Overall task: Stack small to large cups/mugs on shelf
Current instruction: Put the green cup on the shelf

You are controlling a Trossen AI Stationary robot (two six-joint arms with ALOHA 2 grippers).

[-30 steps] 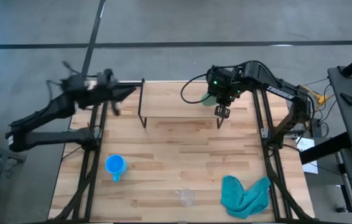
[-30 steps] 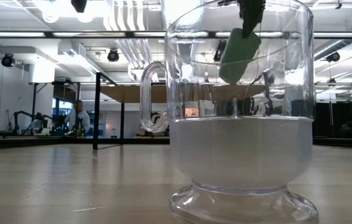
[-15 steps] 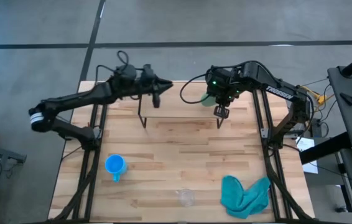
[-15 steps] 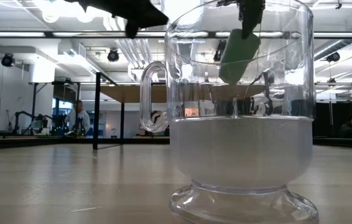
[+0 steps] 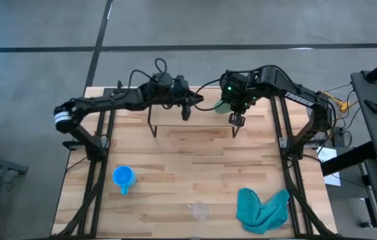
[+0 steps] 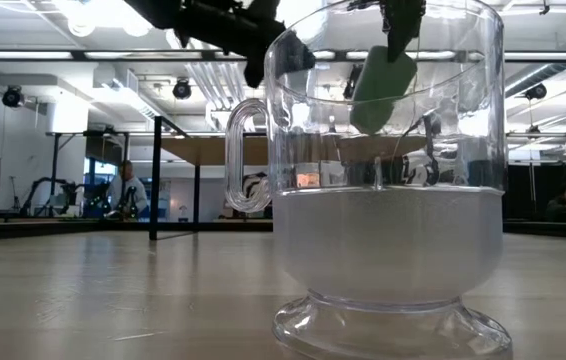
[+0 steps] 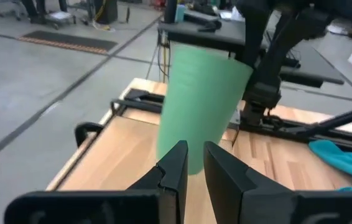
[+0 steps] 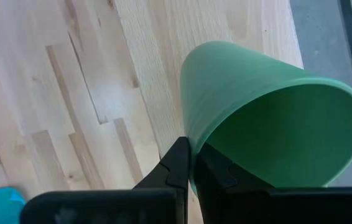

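Three vessels: green cup (image 5: 223,105) in the air at the shelf's right end; blue mug (image 5: 123,177) and glass cup (image 5: 199,211) on the table, well apart from the shelf (image 5: 192,117).
Right gripper (image 5: 235,110): fingers pinching the green cup's rim, cup tilted, above the table's far right.
Left gripper (image 7: 191,163): fingers nearly pressed together, empty, over the shelf, just beside the cup.
Step in hand: judged to be placing the largest cup.
Next move: bring the left gripper in to take it; right arm must keep still.
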